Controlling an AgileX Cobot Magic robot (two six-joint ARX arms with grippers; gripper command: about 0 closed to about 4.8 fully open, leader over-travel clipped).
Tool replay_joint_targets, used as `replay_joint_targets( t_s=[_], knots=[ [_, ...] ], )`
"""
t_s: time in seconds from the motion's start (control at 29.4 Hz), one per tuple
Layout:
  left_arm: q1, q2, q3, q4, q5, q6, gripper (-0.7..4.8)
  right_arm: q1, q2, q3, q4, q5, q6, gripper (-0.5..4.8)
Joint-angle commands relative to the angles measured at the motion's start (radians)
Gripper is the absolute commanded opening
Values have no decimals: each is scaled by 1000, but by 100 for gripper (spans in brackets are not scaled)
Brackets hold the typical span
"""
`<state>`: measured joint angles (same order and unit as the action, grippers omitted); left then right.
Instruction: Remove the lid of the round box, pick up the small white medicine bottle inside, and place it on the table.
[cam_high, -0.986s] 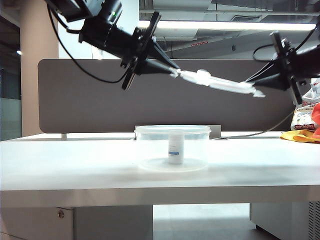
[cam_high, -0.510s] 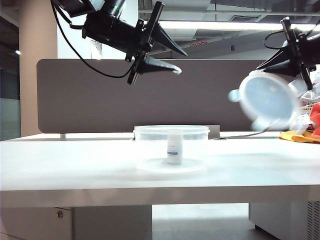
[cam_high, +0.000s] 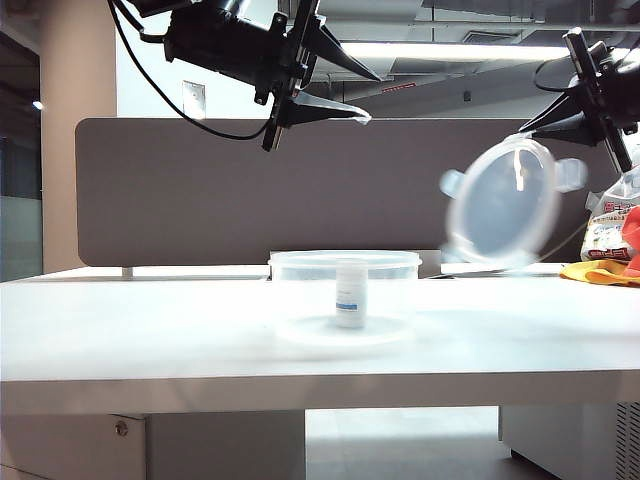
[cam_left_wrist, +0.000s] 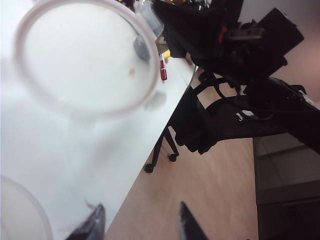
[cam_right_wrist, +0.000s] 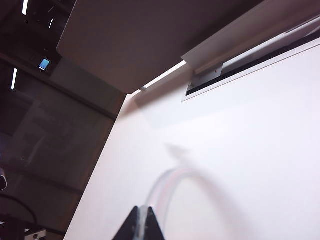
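- Exterior: my left gripper (cam_high: 362, 96) hangs high, jaws apart, empty; my right gripper (cam_high: 530, 130) pinches the lid (cam_high: 502, 212), dangling right of the round box (cam_high: 345, 296), in which the small white medicine bottle (cam_high: 350, 293) stands.
- Left wrist: the lid (cam_left_wrist: 85, 57) shows beyond my spread fingertips (cam_left_wrist: 94, 225).
- Right wrist: closed jaws clamp the lid's (cam_right_wrist: 167, 192) rim.

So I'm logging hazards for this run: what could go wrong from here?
The lid hangs from the right gripper by its rim alone, high over the table; it may slip and fall. The open left gripper could topple the small white medicine bottle if it goes down into the round box.
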<state>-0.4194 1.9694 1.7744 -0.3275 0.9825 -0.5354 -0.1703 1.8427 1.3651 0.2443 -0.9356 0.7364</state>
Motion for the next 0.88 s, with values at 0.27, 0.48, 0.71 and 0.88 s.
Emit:
replay_joint_targets(
  t_s=[0.27,0.48,0.71,0.88],
  knots=[
    [0,-6,7,13,47,4,258,0,-8,4,18,14,0,196],
    [0,-7,7,11,68,5,381,1,-8,4,18,-11,0,244],
    [0,-53,7,6,31,154,330,6,-11,4,18,-185,-3,91],
    [0,-139,7,-43,-129,270,326,37,-31,0,11,-248,-4,84]
  ],
)
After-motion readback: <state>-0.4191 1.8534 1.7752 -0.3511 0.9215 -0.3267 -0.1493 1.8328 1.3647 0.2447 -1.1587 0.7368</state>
